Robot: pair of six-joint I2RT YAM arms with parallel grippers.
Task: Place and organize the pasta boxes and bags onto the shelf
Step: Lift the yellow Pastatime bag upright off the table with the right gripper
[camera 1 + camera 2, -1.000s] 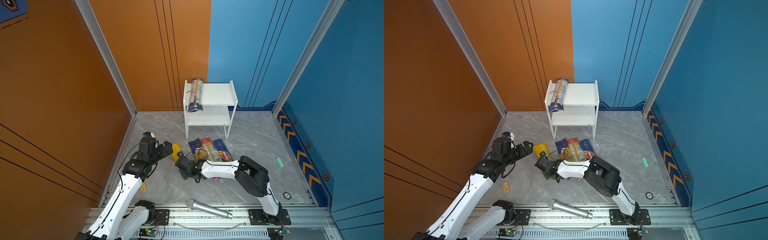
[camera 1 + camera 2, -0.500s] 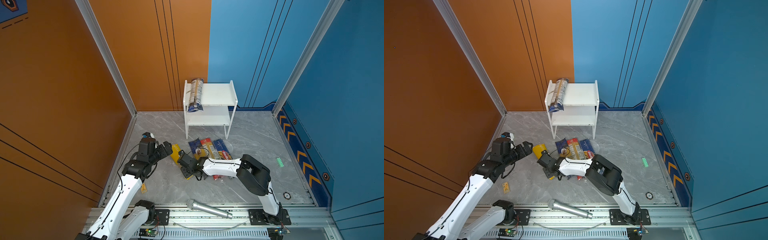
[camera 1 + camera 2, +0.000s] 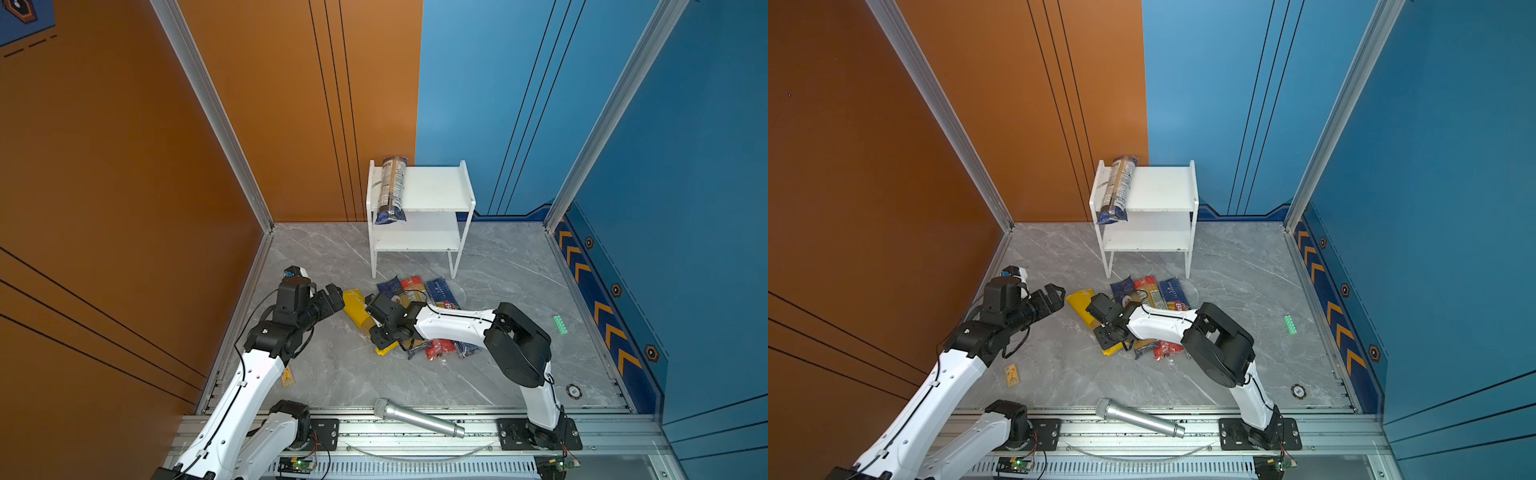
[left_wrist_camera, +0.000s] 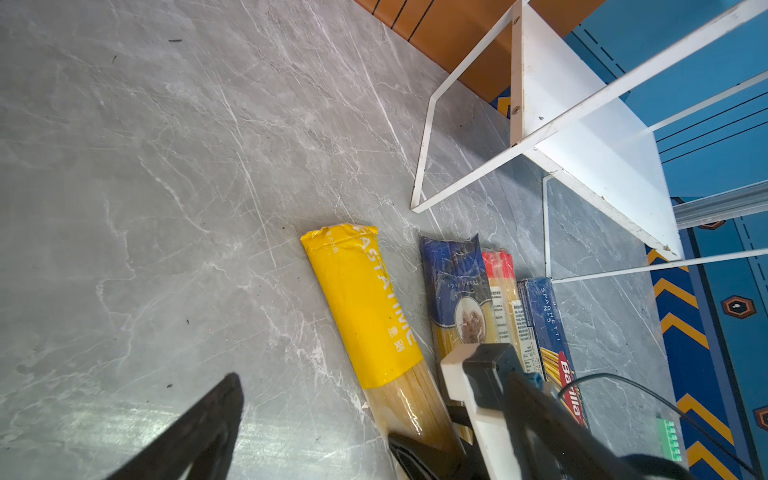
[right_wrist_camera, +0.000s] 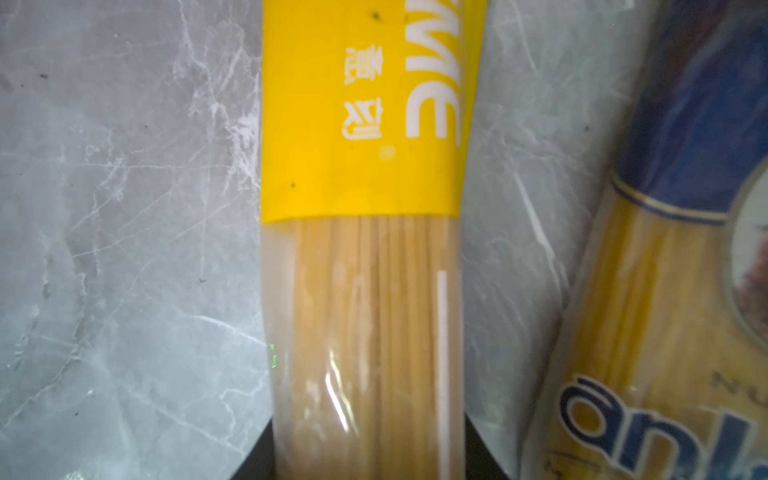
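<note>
**Top views: one pack shelved, four outstanding**

Left gripper [image 3: 337,300] is held empty, fingers spread wide, just left of the yellow pack [image 3: 356,305] on the floor. Right gripper [image 3: 383,338] is set astride that pack, fingers close against both sides; a firm pinch cannot be confirmed. One clear pack [image 3: 390,189] is lodged at the shelf's [image 3: 440,187] top-left edge. Ankara pack [image 3: 390,289], red-ended pack [image 3: 412,289] and Barilla box [image 3: 442,291] lie unshelved, just near of the shelf.

A robotics test cell: orange wall panels [image 3: 124,166] and blue wall panels [image 3: 498,104] joined by aluminium posts [image 3: 216,120] enclose a grey marble-look floor [image 3: 519,257], two white-and-black robot arms [image 3: 249,374] are bolted to a metal rail [image 3: 602,428] beside an exposed circuit board [image 3: 297,463], and a small white shelf [image 3: 436,189] and a yellow spaghetti pack [image 3: 355,301] sit on that floor.
</note>
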